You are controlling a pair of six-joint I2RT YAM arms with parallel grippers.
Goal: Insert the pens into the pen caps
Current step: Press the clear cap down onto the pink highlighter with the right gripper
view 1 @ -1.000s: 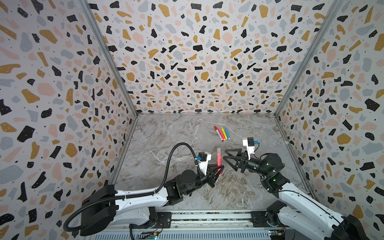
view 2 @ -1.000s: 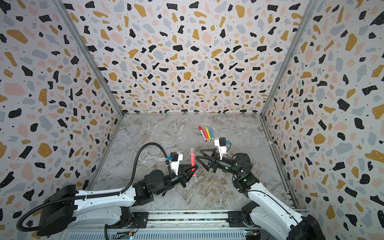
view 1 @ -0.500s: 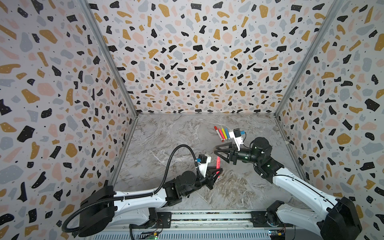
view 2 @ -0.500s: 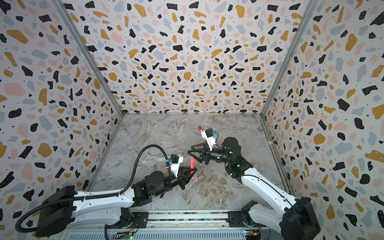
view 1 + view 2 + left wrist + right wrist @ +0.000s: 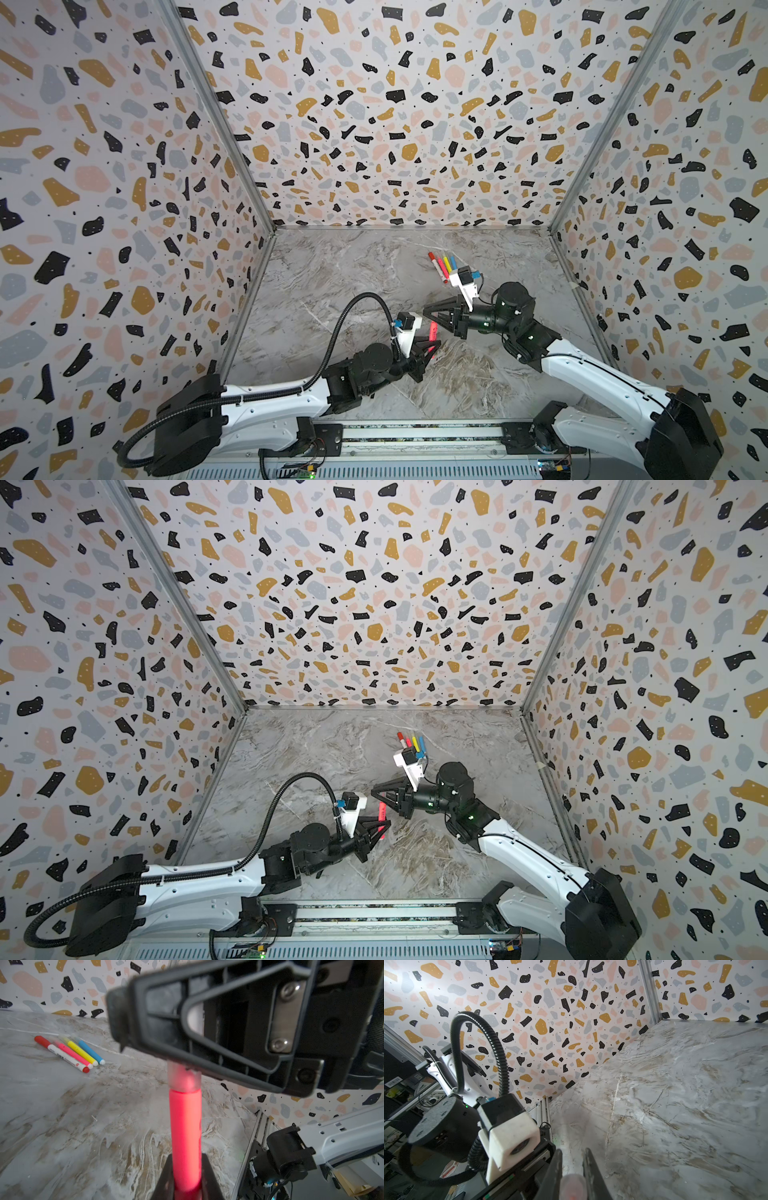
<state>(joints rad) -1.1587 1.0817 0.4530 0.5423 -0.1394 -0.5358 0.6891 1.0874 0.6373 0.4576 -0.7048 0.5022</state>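
Standing nearly upright above the table (image 5: 353,270), the neon pink pen (image 5: 185,1136) is clamped at its lower end by the closed left jaws. The right jaws reach in from the right, across its long axis. They are closed on what looks like a pale translucent cap (image 5: 184,1078) at its top, so seating it likely means pressing along that axis.

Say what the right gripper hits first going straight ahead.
Likely the left side wall; the right gripper, shut on the pen cap, aims past the left wrist camera. Depth unclear.
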